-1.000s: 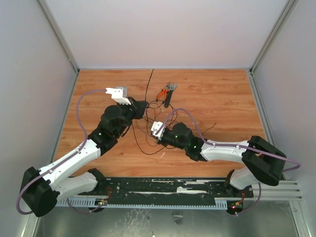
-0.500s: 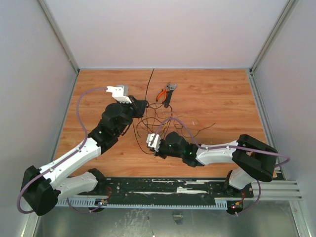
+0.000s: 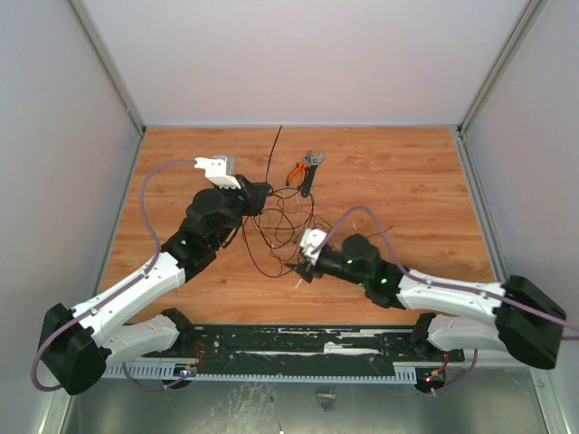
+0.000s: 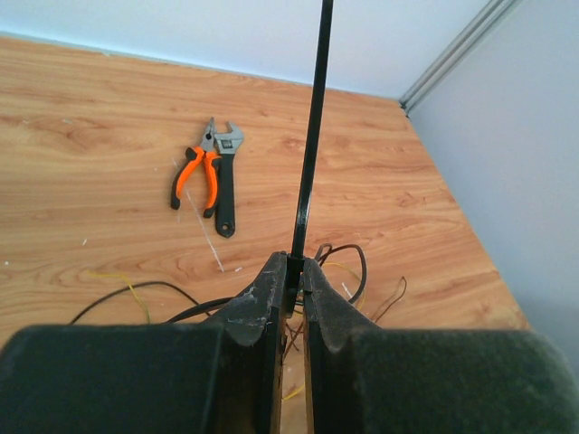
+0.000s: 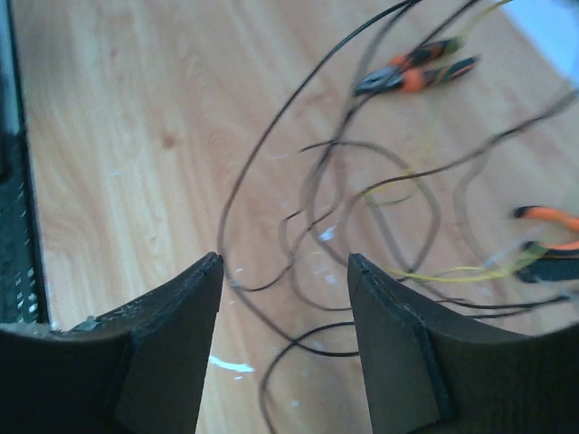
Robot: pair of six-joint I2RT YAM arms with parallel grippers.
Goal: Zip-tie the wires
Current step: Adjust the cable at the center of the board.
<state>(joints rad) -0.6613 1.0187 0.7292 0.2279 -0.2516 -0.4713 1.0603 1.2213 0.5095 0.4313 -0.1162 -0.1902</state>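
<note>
Zip tie (image 4: 311, 136), tip off wrist view

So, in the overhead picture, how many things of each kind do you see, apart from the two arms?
tangle of wires: 1
zip tie: 1
orange-handled pliers: 1
adjustable wrench: 1
Total: 4

The table (image 4: 90, 117) is smooth wood-grain, the zip tie (image 4: 310, 136) matt black plastic (pliers (image 4: 204, 154): metal, orange grips)
</note>
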